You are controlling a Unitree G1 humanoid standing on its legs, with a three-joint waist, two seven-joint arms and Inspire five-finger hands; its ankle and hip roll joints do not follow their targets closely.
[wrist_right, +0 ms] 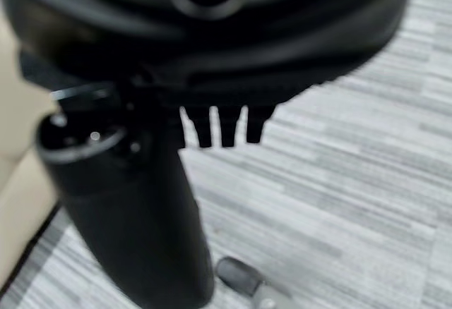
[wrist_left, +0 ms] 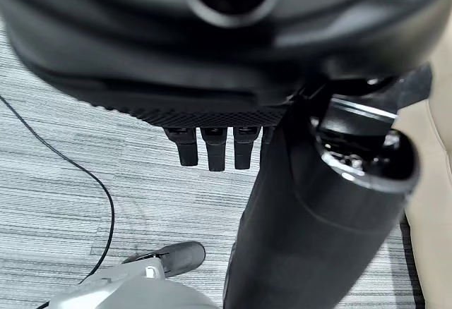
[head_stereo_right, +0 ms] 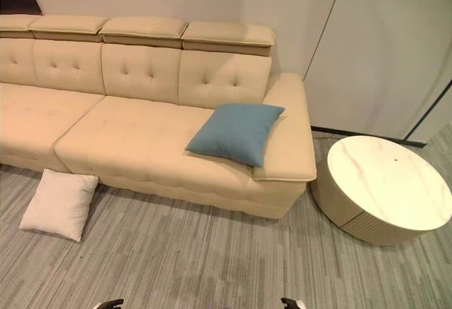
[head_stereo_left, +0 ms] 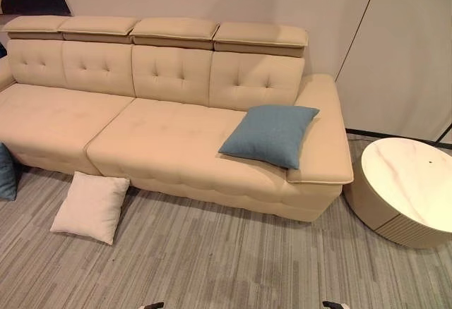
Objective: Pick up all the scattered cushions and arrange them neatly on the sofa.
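Blue cushion (head_stereo_left: pixel 270 135) propped on beige sofa (head_stereo_left: pixel 162 147) against its armrest; white cushion (head_stereo_left: pixel 90 206) on floor before sofa; left hand (wrist_left: pixel 212 147) and right hand (wrist_right: pixel 222 127) empty, fingers straight, apart.

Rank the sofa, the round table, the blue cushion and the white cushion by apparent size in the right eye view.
1. Sofa, by far the largest, cut off at the view's left edge.
2. Round table.
3. Blue cushion.
4. White cushion, only slightly smaller-looking than the blue one; the two are close enough that their order is unsure.
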